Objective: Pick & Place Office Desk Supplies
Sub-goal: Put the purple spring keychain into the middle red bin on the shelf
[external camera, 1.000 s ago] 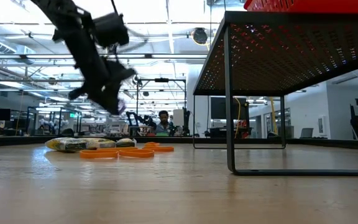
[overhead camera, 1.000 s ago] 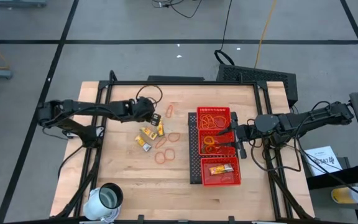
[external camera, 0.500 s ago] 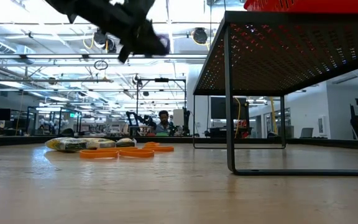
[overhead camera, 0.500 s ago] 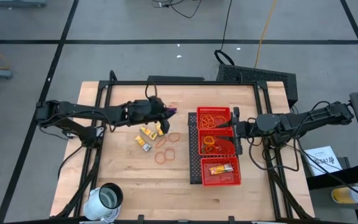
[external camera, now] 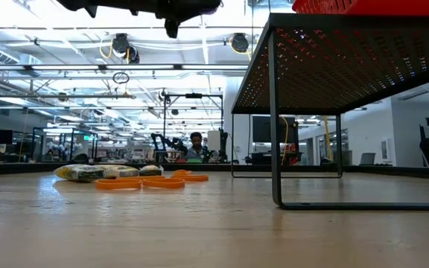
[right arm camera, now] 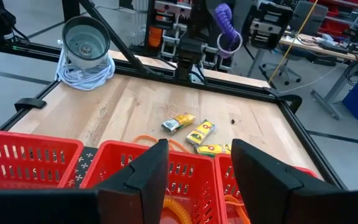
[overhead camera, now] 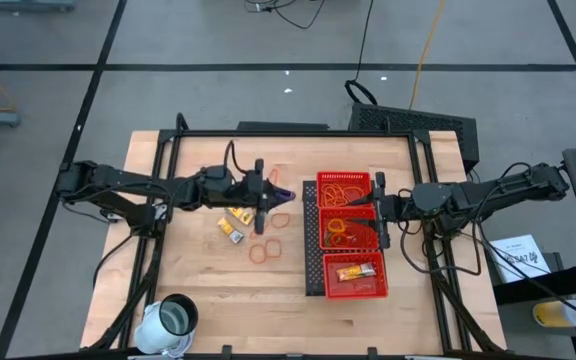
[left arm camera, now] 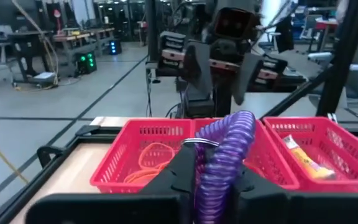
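Note:
My left gripper hovers above the table just left of the red mesh tray and is shut on a purple coiled loop, which stands in the middle of the left wrist view. Orange rubber-band loops and yellow packets lie flat on the wood below it, also seen in the low view as bands and packets. My right gripper is open over the tray's right rim, and its fingers frame the compartments in its wrist view. My left gripper pinches the purple coil between its two fingers, with the coil's upper bend and a small metal ring standing out past the fingertips. The fingers point level toward the table's right side. The coil is lifted clear of the table.
The tray sits raised on a black mesh stand. Its far compartment and middle one hold rubber bands; the near one holds a packet. A white cup stands at the near left corner.
My left gripper has risen from just above the table and travelled toward the table's right, toward the tray, carrying the purple coil. In the low view it has climbed to the top edge. The bands and packets have stayed put.

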